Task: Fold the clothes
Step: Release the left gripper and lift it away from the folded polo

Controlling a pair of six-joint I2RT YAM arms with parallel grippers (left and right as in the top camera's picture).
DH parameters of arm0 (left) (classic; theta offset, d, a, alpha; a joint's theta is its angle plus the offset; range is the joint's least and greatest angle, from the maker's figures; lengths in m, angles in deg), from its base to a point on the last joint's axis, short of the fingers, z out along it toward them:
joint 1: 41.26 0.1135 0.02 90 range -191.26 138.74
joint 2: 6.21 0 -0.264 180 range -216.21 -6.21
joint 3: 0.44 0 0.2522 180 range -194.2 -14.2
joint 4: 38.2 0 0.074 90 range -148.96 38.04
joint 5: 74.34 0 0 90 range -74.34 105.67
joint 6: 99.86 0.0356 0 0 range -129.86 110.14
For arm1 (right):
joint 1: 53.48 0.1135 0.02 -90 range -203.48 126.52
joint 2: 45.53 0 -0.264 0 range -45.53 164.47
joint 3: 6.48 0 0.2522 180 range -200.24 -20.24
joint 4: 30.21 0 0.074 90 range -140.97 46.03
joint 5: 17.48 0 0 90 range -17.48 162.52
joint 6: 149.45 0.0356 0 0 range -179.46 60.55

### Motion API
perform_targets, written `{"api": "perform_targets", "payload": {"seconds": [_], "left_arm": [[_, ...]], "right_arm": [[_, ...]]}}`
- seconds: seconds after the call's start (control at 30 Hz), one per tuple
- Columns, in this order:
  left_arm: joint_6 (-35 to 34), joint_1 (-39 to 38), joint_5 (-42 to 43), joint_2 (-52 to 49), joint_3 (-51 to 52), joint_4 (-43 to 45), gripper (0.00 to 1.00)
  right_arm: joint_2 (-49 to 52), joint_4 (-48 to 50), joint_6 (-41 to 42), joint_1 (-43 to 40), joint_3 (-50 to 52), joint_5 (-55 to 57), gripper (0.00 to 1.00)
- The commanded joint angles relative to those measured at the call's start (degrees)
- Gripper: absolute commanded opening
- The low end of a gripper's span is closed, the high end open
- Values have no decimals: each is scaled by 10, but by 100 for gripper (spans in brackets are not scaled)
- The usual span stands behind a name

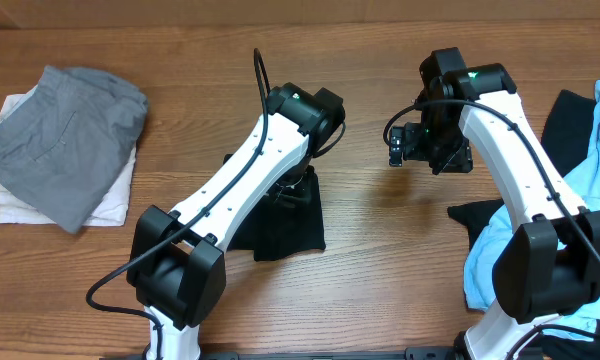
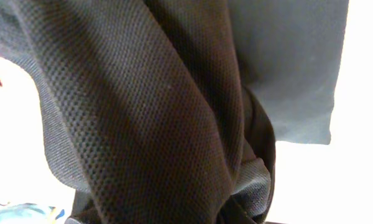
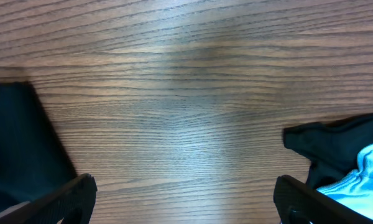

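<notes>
A black shirt (image 1: 292, 228) hangs from my left gripper above the wooden table. In the left wrist view its black mesh fabric (image 2: 161, 112) fills the middle of the frame and gathers toward the bottom middle, hiding the left fingers. The arm hides the left gripper from overhead as well. To the right of the shirt, my right gripper (image 1: 398, 146) hovers above bare wood. It stands wide open (image 3: 186, 199) with nothing between its fingers. One corner of the black shirt (image 3: 18, 143) shows at the left of the right wrist view.
A grey garment (image 1: 70, 140) lies on a folded white one (image 1: 110, 205) at the far left. A light blue garment (image 1: 580, 200) and black cloth (image 1: 570, 120) are heaped at the right edge, around the right arm's base. That black cloth (image 3: 336, 140) reaches toward the right finger.
</notes>
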Motion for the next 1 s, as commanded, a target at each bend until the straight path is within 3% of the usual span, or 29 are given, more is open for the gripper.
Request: {"api": "perform_targets", "payload": {"seconds": [0.0, 0.1, 0.17, 0.4, 0.57, 0.63, 0.8, 0.97], "left_arm": [[-33, -3, 78, -6, -7, 21, 23], [-9, -3, 178, -5, -7, 49, 48], [16, 1, 208, -5, -13, 47, 56], [75, 58, 177, 14, -94, -18, 59], [66, 161, 138, 50, -137, -29, 71], [52, 202, 138, 52, -137, -29, 75], [49, 294, 173, 46, -118, -13, 86], [58, 364, 212, 46, -86, 12, 90]], "right_arm": [[-7, 1, -4, -1, -8, 7, 96], [-7, 2, -4, -1, -8, 6, 96], [-7, 2, -4, -1, -8, 4, 96], [-7, 2, -26, -1, -8, -21, 95], [-7, -7, -124, 7, -8, -234, 89], [-7, -10, -137, 22, -8, -271, 86], [-7, 9, -132, 101, -8, -264, 86], [-5, 46, -74, 205, -5, -163, 87]]}}
